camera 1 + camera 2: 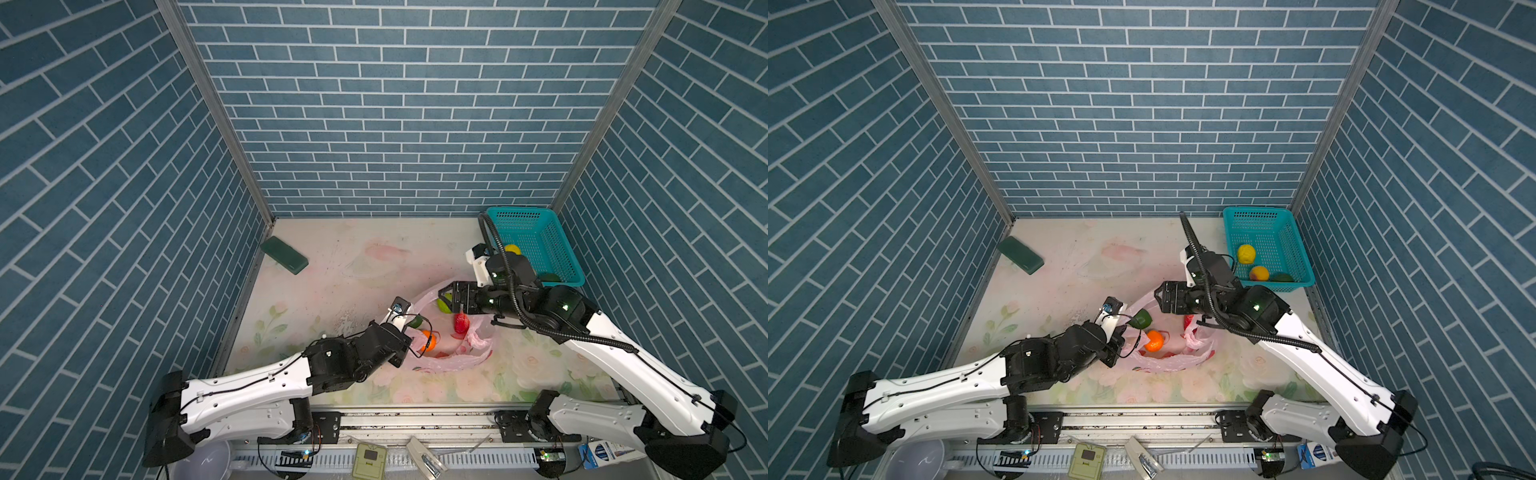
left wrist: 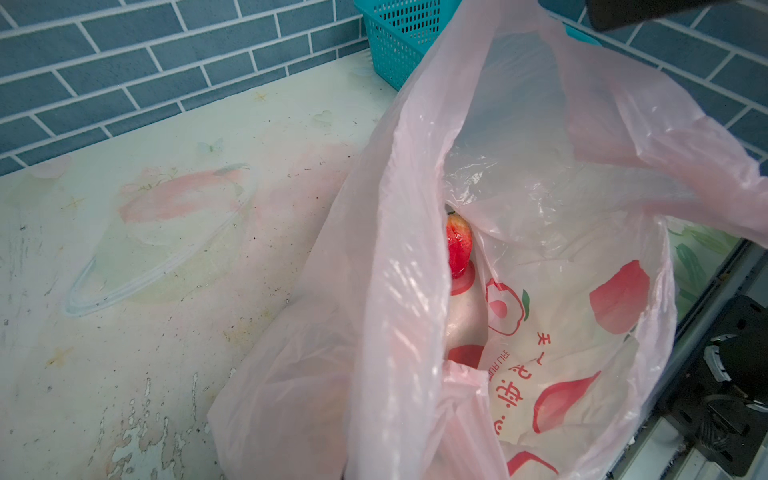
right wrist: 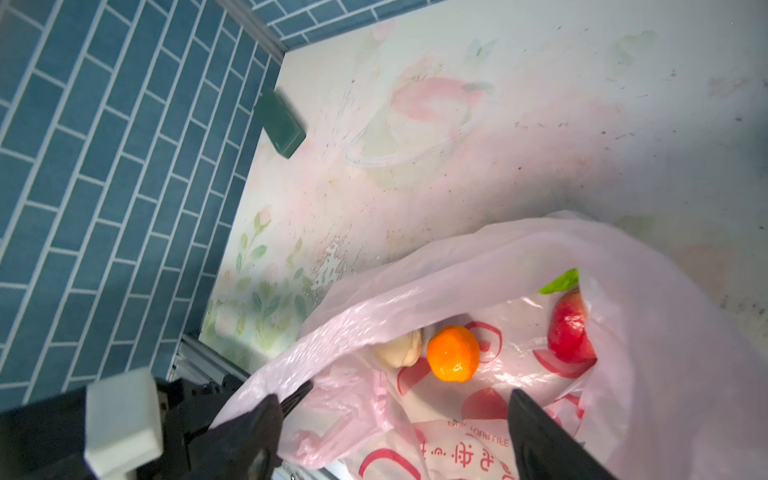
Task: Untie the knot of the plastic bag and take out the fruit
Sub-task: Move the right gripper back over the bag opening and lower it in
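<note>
Plastic bag (image 3: 457, 270) mouth below wide right hand (image 3: 392, 399); left hand (image 3: 297, 395) pinches rim.

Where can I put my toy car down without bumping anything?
Bare table lies between the dark green block and the teal basket, behind the pink bag. The left arm and right arm crowd the bag.

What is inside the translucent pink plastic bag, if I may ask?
An orange round fruit, a red fruit and a half-hidden cream-white fruit; a green fruit is mostly covered by the bag.
</note>
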Controlling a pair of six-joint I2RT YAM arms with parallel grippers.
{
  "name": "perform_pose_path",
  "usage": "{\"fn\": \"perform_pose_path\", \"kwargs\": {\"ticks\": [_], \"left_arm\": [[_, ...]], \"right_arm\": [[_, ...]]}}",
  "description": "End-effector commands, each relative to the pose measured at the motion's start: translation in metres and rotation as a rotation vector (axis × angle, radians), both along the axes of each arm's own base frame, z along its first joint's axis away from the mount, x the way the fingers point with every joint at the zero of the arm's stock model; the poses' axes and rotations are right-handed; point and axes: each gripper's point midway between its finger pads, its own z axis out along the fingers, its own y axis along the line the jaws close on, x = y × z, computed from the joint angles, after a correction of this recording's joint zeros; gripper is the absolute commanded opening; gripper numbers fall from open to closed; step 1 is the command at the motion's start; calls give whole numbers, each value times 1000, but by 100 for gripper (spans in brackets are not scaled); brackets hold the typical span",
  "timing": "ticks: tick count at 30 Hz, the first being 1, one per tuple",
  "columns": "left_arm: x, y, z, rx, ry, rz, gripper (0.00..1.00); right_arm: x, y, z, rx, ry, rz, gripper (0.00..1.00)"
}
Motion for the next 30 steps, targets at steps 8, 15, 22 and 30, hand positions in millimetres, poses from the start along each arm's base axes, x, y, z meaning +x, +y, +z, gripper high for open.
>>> {"fn": "perform_pose_path", "kwargs": {"ticks": [8,15,22,30], "left_arm": [[2,7,6,-18,-1,23,0],[5,4,12,-37,-2,25,0],[9,-3,20,-65,-4,23,0],[11,-6,32,-86,-11,11,0]], "right_arm": [[-12,7,-51,-147,0,-21,78],[-22,3,-104,-268,-61,8,75],[-33,-1,-154,-359,-40,40,72],[-39,1,-182,-408,9,66,71]]}}
